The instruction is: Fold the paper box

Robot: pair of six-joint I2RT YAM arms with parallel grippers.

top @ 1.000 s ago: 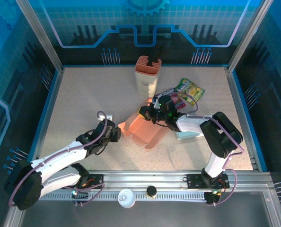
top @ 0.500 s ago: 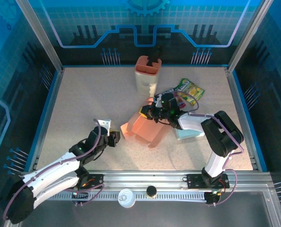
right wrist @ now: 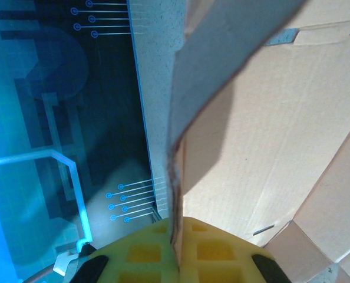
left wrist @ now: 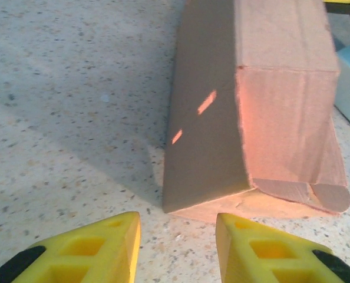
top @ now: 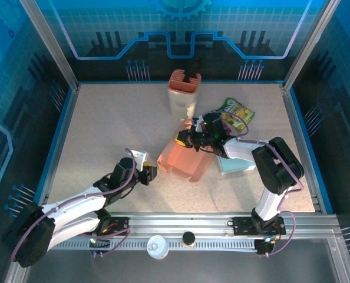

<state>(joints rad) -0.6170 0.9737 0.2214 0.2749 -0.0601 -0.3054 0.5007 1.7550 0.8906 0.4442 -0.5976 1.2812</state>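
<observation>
The paper box [top: 184, 160] sits near the middle of the table [top: 104, 130]. It is just right of the left gripper [top: 152, 173], whose fingers are spread and empty. The right gripper [top: 191, 140] pinches the box's far edge.

The left arm [top: 69, 206] and right arm [top: 268, 203] were white with black joints and purple cables [top: 290, 177]. Yellow fingers [left wrist: 263, 253] had black bases.
</observation>
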